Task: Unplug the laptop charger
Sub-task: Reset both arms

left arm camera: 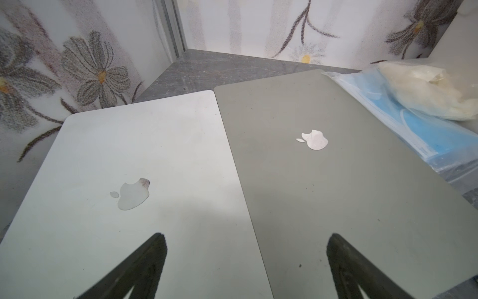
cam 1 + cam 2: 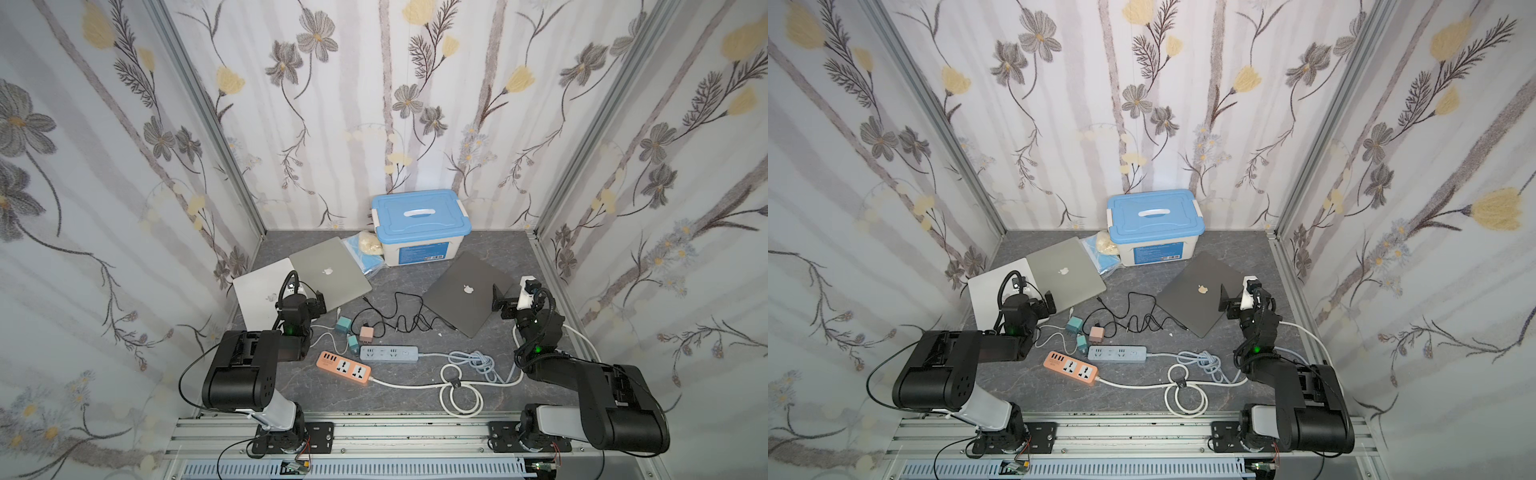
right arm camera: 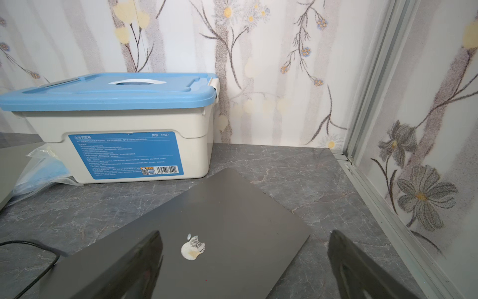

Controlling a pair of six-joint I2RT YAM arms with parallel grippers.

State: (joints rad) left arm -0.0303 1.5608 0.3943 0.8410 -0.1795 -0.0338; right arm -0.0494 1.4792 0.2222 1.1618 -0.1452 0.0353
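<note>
a: first the biggest: grey table (image 2: 332,395), walled on three sides, and a blue-lidded box (image 2: 419,226) pushed to the back wall, probably to keep the middle free.
b: then the laptops?
a: yes. on the right a dark laptop (image 2: 469,291), closed, flat, turned at an angle. on the left a silver laptop (image 2: 259,291) and a grey laptop (image 2: 328,272), edge against edge; touching or overlapping, hard to tell.
b: and the pincers?
a: right gripper (image 3: 244,233) above the dark lid, spread fully wide, holding nothing. left gripper (image 1: 245,236) the same above the two pale lids, also empty. perhaps placed so to press a lid down during the pull.
b: and the thing to unplug?
a: a blue-grey power strip (image 2: 388,354) and an orange power strip (image 2: 344,368) near the front. then the black charger cable (image 2: 399,318), loose and tangled on the table between the laptops. one end seemingly plugged into the near edge of the dark laptop, at the charger plug (image 2: 452,327); too small to confirm. not yet touched by either gripper.
</note>
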